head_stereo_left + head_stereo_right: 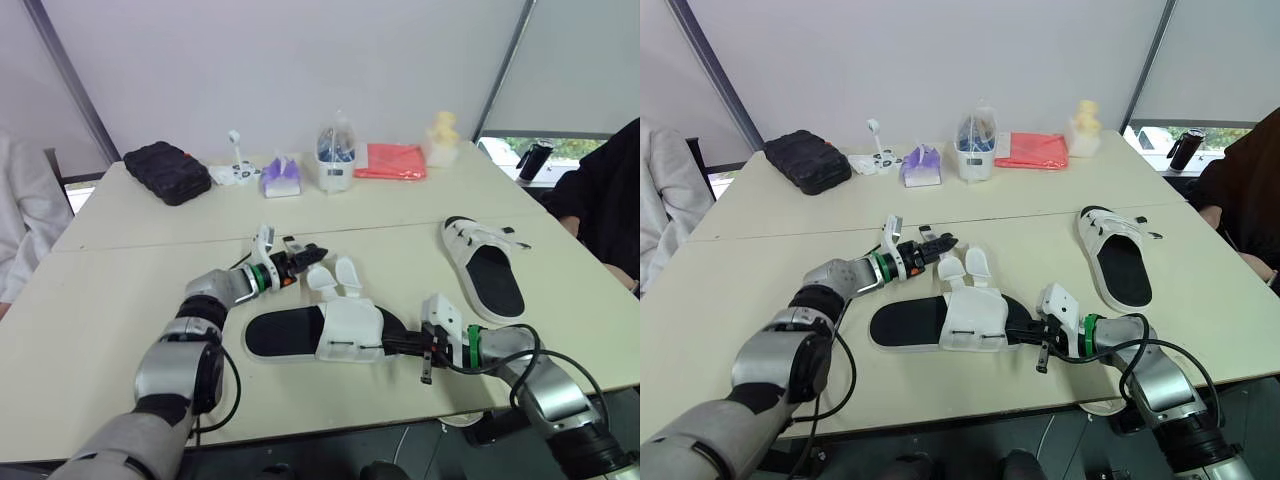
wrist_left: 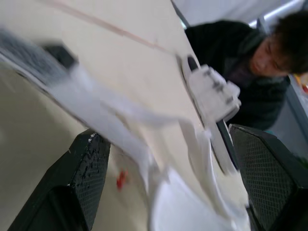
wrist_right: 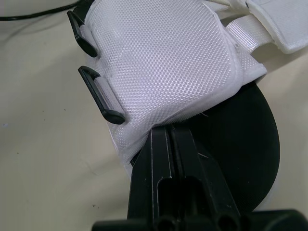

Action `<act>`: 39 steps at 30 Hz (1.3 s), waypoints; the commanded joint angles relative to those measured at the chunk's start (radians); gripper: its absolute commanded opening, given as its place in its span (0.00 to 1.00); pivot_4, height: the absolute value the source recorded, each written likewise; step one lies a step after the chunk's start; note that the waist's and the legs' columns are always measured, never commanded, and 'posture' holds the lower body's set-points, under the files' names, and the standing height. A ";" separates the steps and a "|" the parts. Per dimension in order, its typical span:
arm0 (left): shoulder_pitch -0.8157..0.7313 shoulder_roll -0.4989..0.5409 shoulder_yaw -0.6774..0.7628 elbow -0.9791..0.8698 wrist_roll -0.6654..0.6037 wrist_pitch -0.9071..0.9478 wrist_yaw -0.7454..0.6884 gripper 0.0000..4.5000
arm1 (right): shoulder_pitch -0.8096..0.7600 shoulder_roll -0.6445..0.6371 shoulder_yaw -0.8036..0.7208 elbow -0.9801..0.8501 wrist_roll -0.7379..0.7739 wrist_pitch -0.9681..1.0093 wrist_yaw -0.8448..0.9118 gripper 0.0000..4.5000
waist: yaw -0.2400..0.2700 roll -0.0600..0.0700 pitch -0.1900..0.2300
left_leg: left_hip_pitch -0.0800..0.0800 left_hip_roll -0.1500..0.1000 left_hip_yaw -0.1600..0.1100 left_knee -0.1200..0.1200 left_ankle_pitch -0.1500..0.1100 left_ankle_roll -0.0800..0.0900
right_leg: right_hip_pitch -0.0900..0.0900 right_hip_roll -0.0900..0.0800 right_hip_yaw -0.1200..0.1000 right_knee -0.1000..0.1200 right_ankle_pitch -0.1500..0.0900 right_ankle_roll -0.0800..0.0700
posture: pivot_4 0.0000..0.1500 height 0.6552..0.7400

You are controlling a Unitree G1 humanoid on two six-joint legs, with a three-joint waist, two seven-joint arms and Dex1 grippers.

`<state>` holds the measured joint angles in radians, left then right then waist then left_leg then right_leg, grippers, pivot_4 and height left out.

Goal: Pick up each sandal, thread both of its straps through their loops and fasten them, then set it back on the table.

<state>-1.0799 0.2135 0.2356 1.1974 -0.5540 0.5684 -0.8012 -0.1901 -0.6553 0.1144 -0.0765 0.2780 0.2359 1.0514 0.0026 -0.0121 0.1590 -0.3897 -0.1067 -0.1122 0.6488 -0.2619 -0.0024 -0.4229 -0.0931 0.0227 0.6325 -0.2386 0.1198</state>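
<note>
Two-arm robot at a pale table [image 1: 120,290], seen from head cam.

L claw [image 1: 308,255]: spread wide, fingers [image 2: 82,183] well apart, holding nothing.

Just ahead of L claw, a bit to its R: two loose white straps [image 1: 347,272] of near sandal [image 1: 345,328], tips sticking up, unfastened. In L wrist cam, one strap blurred across the gap btwn the fingers; contact impossible to tell.

Near sandal: flat on table btwn the two claws, black footbed up, white mesh upper across its middle.

R claw [image 3: 166,132]: pinched narrow, fingers pressed together, tips pushed against hem of the upper, over the black footbed. Can't tell if any fabric nipped.

Near R claw's tips, on side of upper: two black loops [image 3: 103,98], not yet threaded.

2nd sandal [image 1: 485,265]: well beyond R claw, toward its outer side, flat on table, apart from both claws.

Far past L claw, along table's back edge: black pouch [image 1: 167,171], purple pack [image 1: 281,177], clear tub [image 1: 336,158], red cloth [image 1: 390,160].

Person in dark top [image 1: 610,200] at table edge on R claw's side.
</note>
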 commanded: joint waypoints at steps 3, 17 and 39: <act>-0.064 -0.008 0.052 0.095 0.062 -0.128 0.058 0.77 | 0.032 0.017 0.024 -0.055 -0.011 0.011 -0.024 0.00 | 0.001 0.000 0.000 | 0.000 0.000 0.000 0.000 0.000 0.000 | 0.000 0.000 0.000 0.000 0.000 0.000 | 1.00 1.00; -0.083 -0.023 0.100 0.126 0.147 -0.152 0.046 0.02 | 0.066 0.023 0.020 -0.093 -0.019 0.014 -0.069 0.00 | 0.001 0.000 0.000 | 0.000 0.000 0.000 0.000 0.000 0.000 | 0.000 0.000 0.000 0.000 0.000 0.000 | 1.00 1.00; 0.178 0.236 -0.397 -0.378 0.863 -1.761 -0.065 0.02 | -0.015 0.030 0.039 0.091 -0.067 -0.093 -0.029 0.00 | -0.006 0.000 0.000 | 0.000 0.000 0.000 -0.001 0.000 -0.001 | 0.000 -0.002 0.001 -0.001 0.002 -0.001 | 1.00 1.00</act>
<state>-0.8562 0.4217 -0.1732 0.8032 0.2101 -1.0186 -0.9788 -0.2049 -0.6347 0.1388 -0.0228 0.2398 0.1430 1.0279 -0.0039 -0.0125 0.1588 -0.3897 -0.1064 -0.1119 0.6484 -0.2615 -0.0031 -0.4223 -0.0951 0.0238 0.6311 -0.2362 0.1188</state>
